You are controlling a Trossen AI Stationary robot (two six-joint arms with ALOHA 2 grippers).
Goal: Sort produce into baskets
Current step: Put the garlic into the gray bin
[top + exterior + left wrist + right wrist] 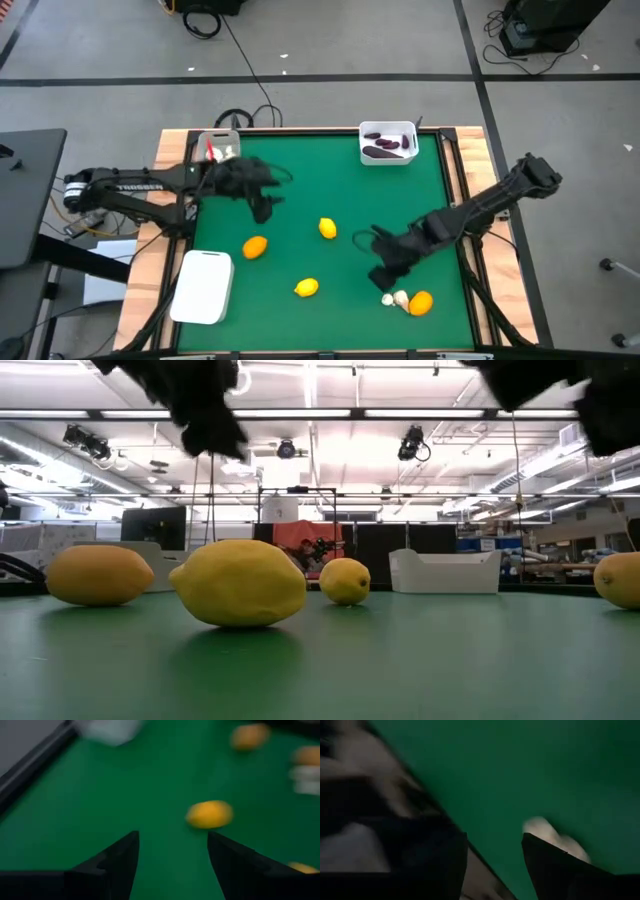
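My left gripper (264, 207) (172, 837) hangs open above the table's far left part, with nothing between its fingers. An orange fruit (255, 247) (209, 814) lies on the green table (300, 190) just nearward of it. My right gripper (384, 273) (495, 837) hangs open over the near right part, just left of two off-white garlic bulbs (395, 298) (545, 831) and another orange fruit (421, 302). Two yellow fruits (328, 229) (307, 288) lie mid-table. Dark purple eggplants (385, 150) lie in a white basket (388, 128) at the far right.
A greyish basket (218, 147) with something red inside stands at the far left corner. A white basket (203, 287) sits at the near left edge. Wooden rails (470, 180) border the table. Open green surface lies in the middle.
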